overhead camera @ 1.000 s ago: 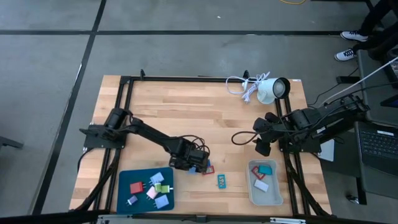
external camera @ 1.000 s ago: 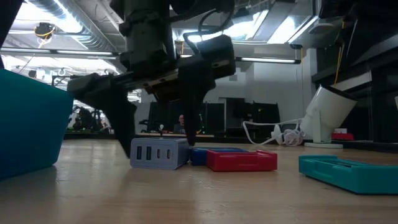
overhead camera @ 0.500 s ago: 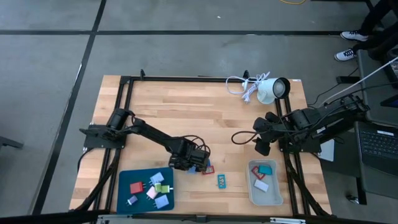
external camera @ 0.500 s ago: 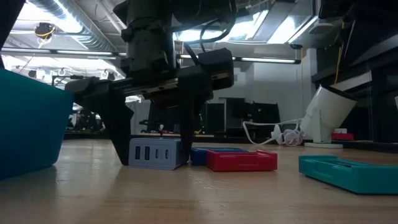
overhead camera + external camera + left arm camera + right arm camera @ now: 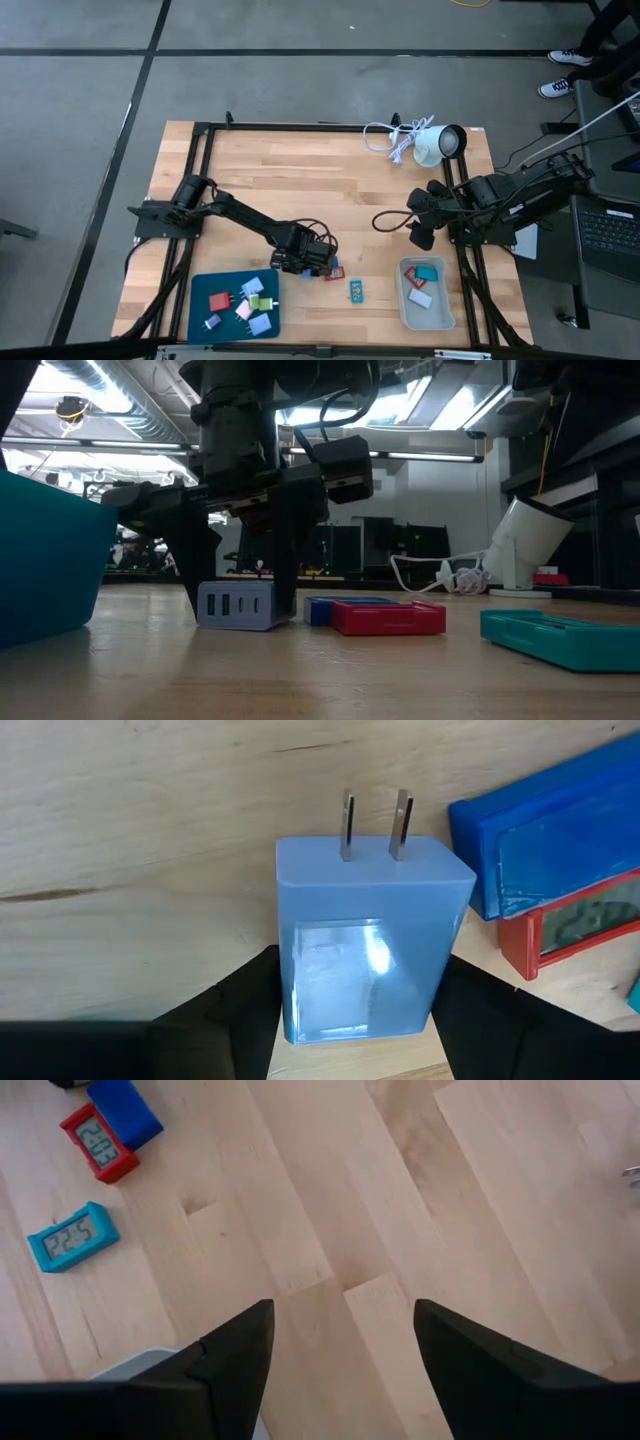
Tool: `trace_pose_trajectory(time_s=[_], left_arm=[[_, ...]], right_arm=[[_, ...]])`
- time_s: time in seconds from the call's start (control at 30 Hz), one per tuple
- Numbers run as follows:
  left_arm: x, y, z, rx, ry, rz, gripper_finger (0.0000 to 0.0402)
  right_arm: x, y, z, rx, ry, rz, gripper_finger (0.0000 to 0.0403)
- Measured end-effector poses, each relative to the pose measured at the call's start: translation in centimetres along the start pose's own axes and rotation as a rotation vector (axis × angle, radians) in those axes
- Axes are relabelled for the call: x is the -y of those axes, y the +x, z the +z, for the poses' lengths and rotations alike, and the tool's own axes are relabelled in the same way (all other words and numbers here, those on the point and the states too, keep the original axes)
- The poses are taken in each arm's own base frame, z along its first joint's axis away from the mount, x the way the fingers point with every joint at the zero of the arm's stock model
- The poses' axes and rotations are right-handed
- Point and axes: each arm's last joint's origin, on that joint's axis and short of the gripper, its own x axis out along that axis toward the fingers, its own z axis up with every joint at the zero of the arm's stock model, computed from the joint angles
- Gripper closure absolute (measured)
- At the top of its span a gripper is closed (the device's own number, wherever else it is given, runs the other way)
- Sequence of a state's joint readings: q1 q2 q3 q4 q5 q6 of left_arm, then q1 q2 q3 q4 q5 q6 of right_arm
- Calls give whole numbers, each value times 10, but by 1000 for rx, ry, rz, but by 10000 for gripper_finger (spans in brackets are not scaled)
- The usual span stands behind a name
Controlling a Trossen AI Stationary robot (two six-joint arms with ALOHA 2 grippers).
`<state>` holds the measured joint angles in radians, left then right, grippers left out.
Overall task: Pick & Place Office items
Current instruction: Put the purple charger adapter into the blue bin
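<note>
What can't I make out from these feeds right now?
- Whether the left claw has fully clamped the blue USB charger: low and left wrist views show its fingers at the charger's sides, contact unclear.
- High view: the left arm covers the charger.
- Items in the teal tray and grey bin: too small to see in fine detail.
- Right wrist view: the red clock and teal clock displays are hard to read.

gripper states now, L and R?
Left end effector: closed on the blue USB charger, which sits on the table.
Right end effector: open, empty, above bare wood at the table's right side.
</note>
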<state>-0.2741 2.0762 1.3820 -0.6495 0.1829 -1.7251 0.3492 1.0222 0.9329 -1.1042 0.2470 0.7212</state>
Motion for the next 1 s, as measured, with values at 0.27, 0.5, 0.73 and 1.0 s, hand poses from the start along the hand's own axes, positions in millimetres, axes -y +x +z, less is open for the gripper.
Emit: trace_pose_trajectory(time_s=[0.27,0.5,0.73,1.0], left_arm=[[0,-1,1,-19,29,-4,190],[-1,-22,-2,61,69,-55,190],[2,-77,-7,203,84,-233,190],[-9,-125,-32,148,202,-349,190]], right_arm=[[0,0,0,0,0,0,158],[1,0,1,1,8,-2,158],[3,1,3,4,27,-9,158],[3,1,3,2,29,-7,158]])
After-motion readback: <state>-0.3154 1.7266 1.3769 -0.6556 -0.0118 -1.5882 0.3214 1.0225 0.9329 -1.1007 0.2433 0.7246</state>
